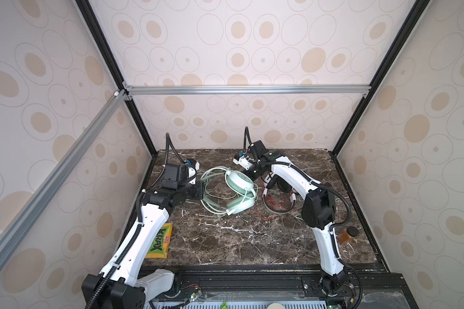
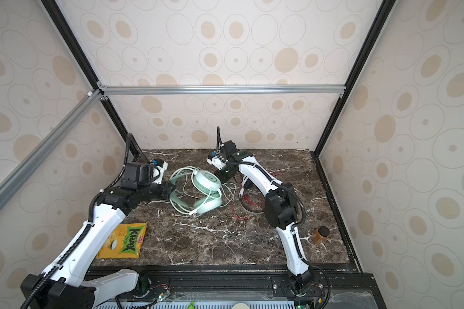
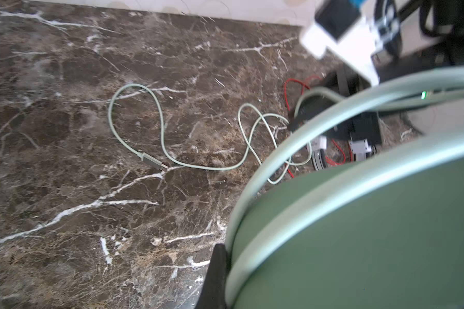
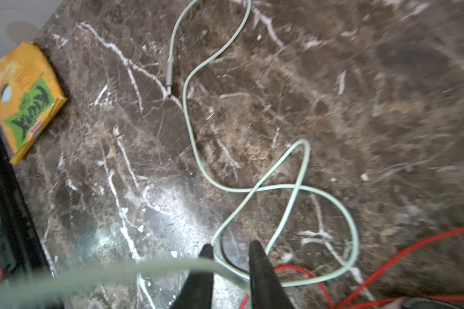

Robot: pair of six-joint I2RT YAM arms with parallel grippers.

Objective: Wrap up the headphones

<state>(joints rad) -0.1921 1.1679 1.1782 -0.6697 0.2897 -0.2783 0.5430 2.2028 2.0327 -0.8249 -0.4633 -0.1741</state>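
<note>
Left gripper (image 1: 200, 191) clenched on green headphones (image 1: 239, 184) at headband. Right gripper (image 4: 231, 248) released, jaws apart, green cord (image 4: 300, 187) passing between them over marble table (image 1: 225, 240). Red cord (image 4: 402, 254) nearby.

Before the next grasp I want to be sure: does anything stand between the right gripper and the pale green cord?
Nothing visible does. In the right wrist view the right gripper holds its jaws apart, the pale green cord running between their tips. The thin red cord lies close beside it.
</note>
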